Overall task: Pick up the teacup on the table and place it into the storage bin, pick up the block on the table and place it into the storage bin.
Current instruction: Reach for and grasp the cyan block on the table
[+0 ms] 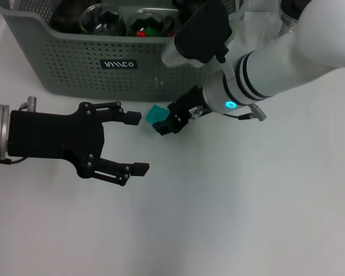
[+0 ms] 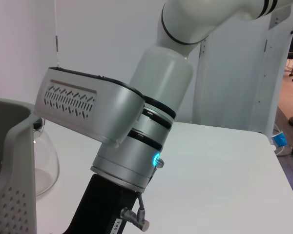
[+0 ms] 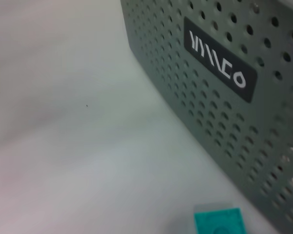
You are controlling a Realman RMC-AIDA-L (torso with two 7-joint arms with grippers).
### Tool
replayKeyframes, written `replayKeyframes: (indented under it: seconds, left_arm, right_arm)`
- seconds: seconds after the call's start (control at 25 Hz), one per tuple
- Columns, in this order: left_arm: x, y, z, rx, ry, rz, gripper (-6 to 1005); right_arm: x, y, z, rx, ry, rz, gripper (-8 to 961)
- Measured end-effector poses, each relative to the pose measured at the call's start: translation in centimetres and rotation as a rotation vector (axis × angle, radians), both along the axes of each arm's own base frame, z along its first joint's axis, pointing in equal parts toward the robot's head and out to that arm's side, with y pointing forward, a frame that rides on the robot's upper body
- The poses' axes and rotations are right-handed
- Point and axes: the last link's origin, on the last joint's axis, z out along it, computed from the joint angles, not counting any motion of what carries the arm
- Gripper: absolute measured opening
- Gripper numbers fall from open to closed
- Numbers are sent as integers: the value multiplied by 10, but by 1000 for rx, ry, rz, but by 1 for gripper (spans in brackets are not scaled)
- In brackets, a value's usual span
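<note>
The storage bin (image 1: 75, 69), grey-green with perforated walls and a black label, stands at the back of the table; its wall (image 3: 224, 97) takes up the right side of the right wrist view. A teal block (image 1: 156, 115) sits just in front of the bin, also seen as the block (image 3: 219, 220). My right gripper (image 1: 171, 119) reaches down from the right and is right at the block. My left gripper (image 1: 138, 144) hovers open and empty a little to the block's left. No teacup shows on the table. Clear glass vessels (image 1: 100, 20) lie inside the bin; I cannot tell whether one is the teacup.
A glass vessel (image 2: 44, 161) stands on the table beside the bin's corner (image 2: 10, 161). The right arm's white wrist (image 2: 132, 161) crosses the middle of the left wrist view. White tabletop (image 1: 230, 218) stretches in front of both grippers.
</note>
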Motion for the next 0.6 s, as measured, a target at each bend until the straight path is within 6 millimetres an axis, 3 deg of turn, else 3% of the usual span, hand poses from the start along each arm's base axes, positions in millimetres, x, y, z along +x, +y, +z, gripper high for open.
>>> replayKeyframes:
  seconds: [0.6]
  left_arm:
    - [0, 0, 0, 1, 0, -2, 952]
  right_arm:
    - [1, 1, -2, 18, -6, 33, 604]
